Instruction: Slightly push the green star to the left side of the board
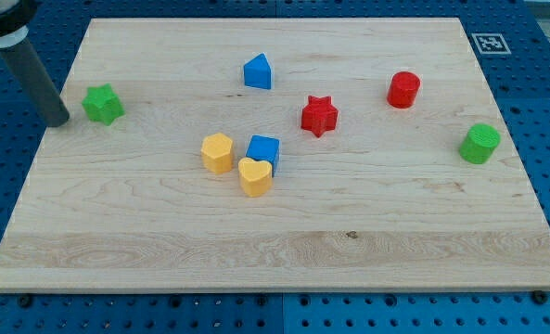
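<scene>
At the frame's upper left, my tip [59, 121] rests on the tabletop [284, 250] just left of the green star [103, 104], a small gap between. No claw shows.

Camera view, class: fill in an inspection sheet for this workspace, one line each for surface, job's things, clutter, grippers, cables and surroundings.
Surface: pale wooden board, lying flat.
Job's things: green star near the board's left edge, towards the view's top.
Clutter: blue block, red star, red cylinder and green cylinder stand apart; a yellow block, yellow heart and blue cube are bunched mid-board.
Grippers: none; my tip sits just left of the green star, a small gap showing.
Cables: nothing seen.
Surroundings: blue perforated base; a black-and-white marker by the board's top right corner.
</scene>
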Robot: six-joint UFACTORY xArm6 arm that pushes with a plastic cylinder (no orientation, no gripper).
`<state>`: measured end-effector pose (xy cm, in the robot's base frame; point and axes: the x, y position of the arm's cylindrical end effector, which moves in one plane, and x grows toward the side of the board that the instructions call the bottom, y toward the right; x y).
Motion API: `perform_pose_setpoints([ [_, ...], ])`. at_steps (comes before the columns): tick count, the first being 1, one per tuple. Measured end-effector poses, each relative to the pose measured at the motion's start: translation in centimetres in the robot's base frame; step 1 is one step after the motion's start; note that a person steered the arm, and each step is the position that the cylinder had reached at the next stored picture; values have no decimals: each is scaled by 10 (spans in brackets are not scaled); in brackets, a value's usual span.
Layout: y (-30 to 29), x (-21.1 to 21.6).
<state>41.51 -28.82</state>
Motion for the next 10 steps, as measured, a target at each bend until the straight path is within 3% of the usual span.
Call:
perform_pose_setpoints([
  [2,7,51],
  [3,14,49],
  [5,24,15],
  [8,73,18],
  [10,73,-35],
])
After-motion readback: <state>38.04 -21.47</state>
